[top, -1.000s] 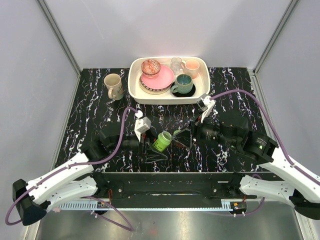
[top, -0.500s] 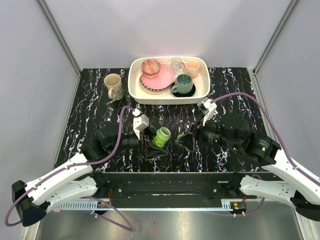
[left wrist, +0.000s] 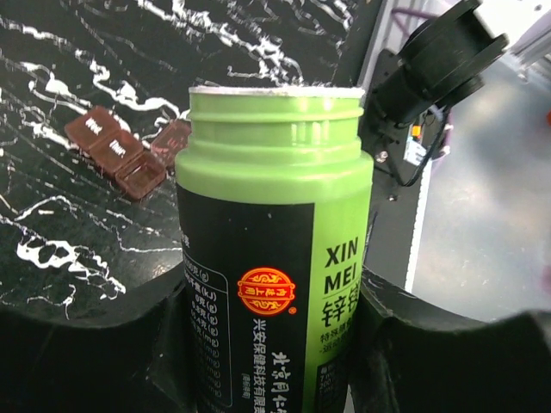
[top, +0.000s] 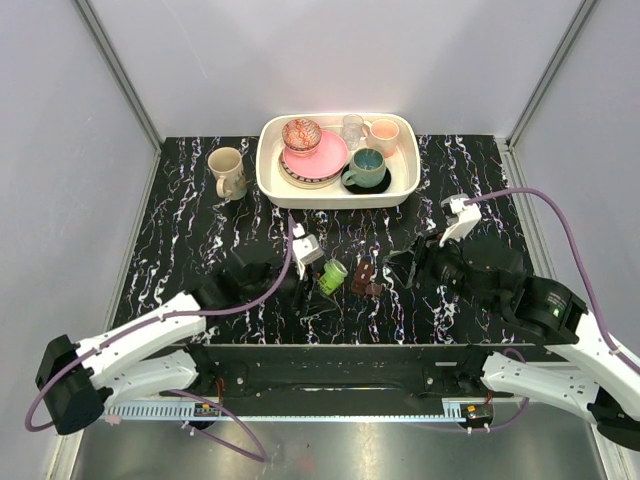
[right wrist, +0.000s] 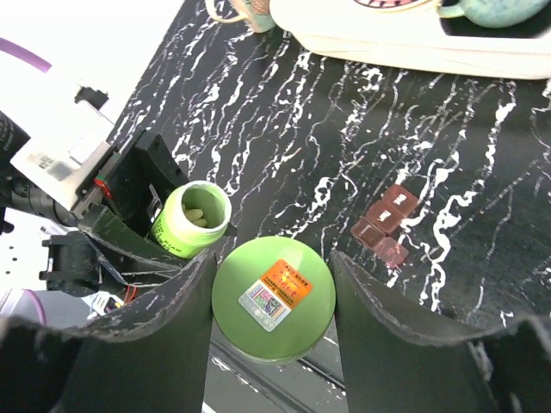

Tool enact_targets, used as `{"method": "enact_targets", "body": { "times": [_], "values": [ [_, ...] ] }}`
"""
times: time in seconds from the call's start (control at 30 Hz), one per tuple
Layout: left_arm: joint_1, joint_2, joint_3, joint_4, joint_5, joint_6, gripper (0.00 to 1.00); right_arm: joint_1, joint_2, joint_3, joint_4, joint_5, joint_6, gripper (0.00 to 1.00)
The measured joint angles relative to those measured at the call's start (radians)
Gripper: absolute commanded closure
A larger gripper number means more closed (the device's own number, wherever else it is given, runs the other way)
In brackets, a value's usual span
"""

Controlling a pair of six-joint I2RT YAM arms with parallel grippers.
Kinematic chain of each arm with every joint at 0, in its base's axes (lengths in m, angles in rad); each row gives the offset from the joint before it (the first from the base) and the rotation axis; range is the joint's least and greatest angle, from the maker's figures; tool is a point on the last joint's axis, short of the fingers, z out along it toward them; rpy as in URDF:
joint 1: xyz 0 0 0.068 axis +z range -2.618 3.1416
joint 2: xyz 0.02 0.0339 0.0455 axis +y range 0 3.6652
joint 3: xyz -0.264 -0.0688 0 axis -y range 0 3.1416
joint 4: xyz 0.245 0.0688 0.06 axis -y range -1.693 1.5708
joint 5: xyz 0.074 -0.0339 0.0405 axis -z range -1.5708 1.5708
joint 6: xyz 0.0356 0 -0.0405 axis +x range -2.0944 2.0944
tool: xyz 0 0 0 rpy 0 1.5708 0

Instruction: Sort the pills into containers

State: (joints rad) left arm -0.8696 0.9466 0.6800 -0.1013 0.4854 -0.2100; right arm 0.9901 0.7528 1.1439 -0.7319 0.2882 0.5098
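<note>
Left gripper [left wrist: 271, 323]: closed on the green bottle [left wrist: 274, 249], one finger on each side of its lower body. The bottle is uncapped and held tilted above the table [top: 190, 215], near the middle of the near edge, mouth pointing right and far. The right wrist view shows pale pills [right wrist: 197, 216] inside its mouth.

Right gripper [right wrist: 274, 297]: closed on the green cap [right wrist: 274, 297], which sits flat between the two fingers with its sticker facing the camera. This gripper is to the right of the bottle and apart from it.

Case [top: 365, 279]: small, dark brown, lying on the table between the two grippers, just right of the bottle's mouth. It does not touch the bottle. Its compartments run in a short row with white lettering on their lids. The lid at one end is open. No pills are seen in or around the case.

Other items: a white tray [top: 268, 180] of crockery stands at the far middle of the table. A beige mug [top: 228, 172] stands just left of it.
</note>
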Motion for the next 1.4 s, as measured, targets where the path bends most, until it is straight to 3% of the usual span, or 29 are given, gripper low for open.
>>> {"method": "enact_targets", "body": {
  "times": [0.4,0.87,1.4],
  "values": [
    [-0.003,0.224,-0.023,0.031,-0.093,0.062,1.0,0.0,-0.012,-0.006,-0.045,0.098,0.021,1.0],
    [-0.003,0.478,0.01,0.077,-0.101,0.087,1.0,0.0,-0.07,-0.076,-0.036,0.12,0.018,1.0],
    [-0.003,0.617,0.132,-0.001,-0.122,0.143,1.0,0.0,-0.069,-0.118,-0.03,0.122,0.014,1.0]
  ]
}}
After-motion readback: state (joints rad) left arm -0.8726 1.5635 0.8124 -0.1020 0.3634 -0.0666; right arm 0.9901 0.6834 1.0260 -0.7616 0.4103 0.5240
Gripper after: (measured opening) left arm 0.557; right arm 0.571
